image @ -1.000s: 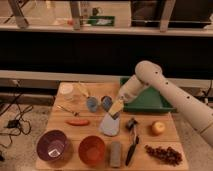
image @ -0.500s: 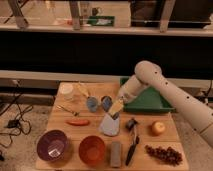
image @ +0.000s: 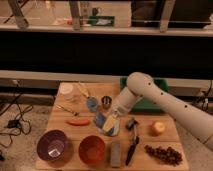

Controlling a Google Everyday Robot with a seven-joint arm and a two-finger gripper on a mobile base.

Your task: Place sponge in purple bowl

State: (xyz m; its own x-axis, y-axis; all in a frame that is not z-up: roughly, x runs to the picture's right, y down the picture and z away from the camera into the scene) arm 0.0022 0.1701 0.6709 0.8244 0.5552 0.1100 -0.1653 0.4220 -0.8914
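Sponge, the small blue block as best I can read it, lies on the surface far-centre, just left of a metal cup. Same spot as 1 s and 0.5 s ago, so it's untouched. Same for the purple bowl: near-left corner, upright, looks empty. It's well apart from the sponge, w/ a red-orange item lying between them.

What has changed is the arm. The gripper now sits nearer and a bit left of where it hung in both earlier views, which was abt level w/ the cup and just right of it. It's now over the pale blue-grey pad mid-surface, hiding part of it. Elbow is lower. Touching the pad or above it: can't tell. Jaws: can't tell how far open, nor whether they hold anything.

For the task, my read:
- Pick isn't done yet; nothing has gone toward the bowl.
- The move brings the gripper near the sponge but over the pad, not over the sponge, which sits up-left of it. If the pad is the target, that's the wrong item.
- A correct next move needs a shift far-left onto the sponge w/o knocking the cup.
- Then carry near-left to the purple bowl, not the orange bowl just right of it.
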